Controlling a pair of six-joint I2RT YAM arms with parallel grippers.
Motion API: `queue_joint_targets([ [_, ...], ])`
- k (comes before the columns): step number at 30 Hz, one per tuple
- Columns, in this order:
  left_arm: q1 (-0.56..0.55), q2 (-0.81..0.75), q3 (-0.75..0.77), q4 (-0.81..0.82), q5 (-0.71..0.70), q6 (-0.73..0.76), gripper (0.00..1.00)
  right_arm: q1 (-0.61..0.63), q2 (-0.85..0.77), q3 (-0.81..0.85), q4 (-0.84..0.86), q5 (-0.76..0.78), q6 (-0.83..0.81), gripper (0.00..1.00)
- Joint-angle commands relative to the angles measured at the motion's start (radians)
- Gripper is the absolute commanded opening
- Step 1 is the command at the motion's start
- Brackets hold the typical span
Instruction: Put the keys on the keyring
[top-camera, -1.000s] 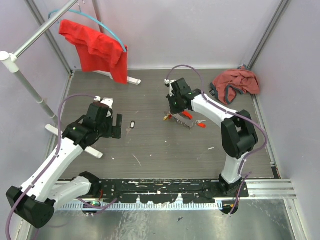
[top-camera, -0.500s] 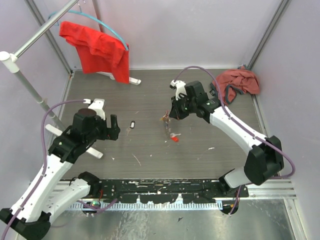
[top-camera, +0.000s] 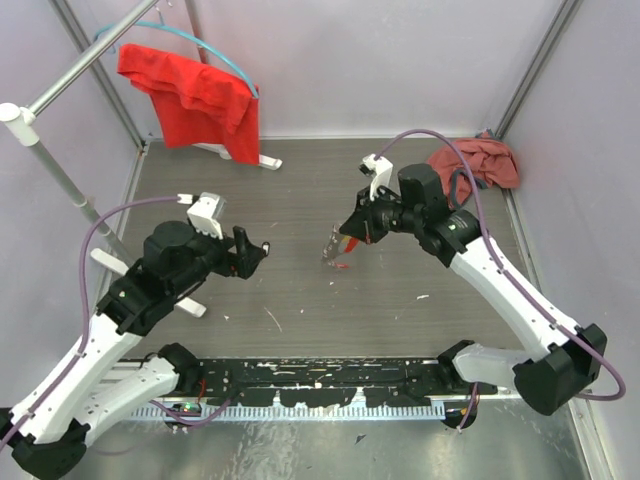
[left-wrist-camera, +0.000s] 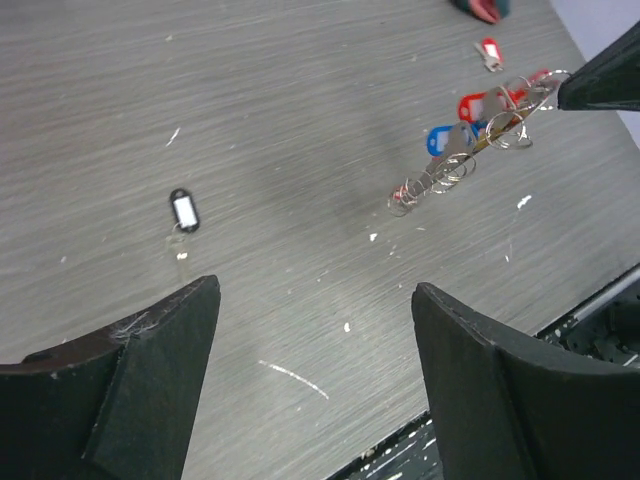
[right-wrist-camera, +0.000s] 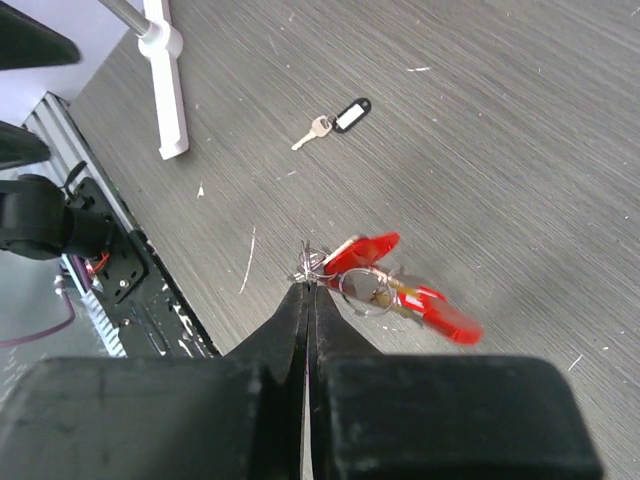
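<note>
Silvery keyring (left-wrist-camera: 440, 180) with red, blue keys (left-wrist-camera: 445, 140) pinched by right claw (right-wrist-camera: 305, 290); left claw (left-wrist-camera: 315, 290) spread.

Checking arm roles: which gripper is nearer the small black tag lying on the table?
Left. The left gripper hovers open close by the black tag; the right gripper, shut on the keyring, is well off to the right.
</note>
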Motion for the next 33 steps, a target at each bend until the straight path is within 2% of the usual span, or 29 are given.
queue_joint_targets([
  [1,-0.078,0.022,-0.034,0.192,0.039,-0.003,0.82,0.003,-0.086,0.011,0.022,-0.056,-0.018,0.01],
  [9,-0.109,0.055,-0.071,0.419,0.284,0.023,0.69,0.003,-0.178,-0.019,0.043,-0.159,-0.121,0.01],
  [14,-0.119,0.054,-0.085,0.464,0.376,0.041,0.53,0.003,-0.182,0.003,0.069,-0.185,-0.101,0.01],
  [26,-0.268,0.083,-0.085,0.484,0.288,0.105,0.43,0.004,-0.187,0.068,0.103,-0.137,-0.001,0.01],
  [33,-0.338,0.137,-0.094,0.532,0.188,0.153,0.55,0.003,-0.208,0.089,0.104,-0.113,0.034,0.01],
])
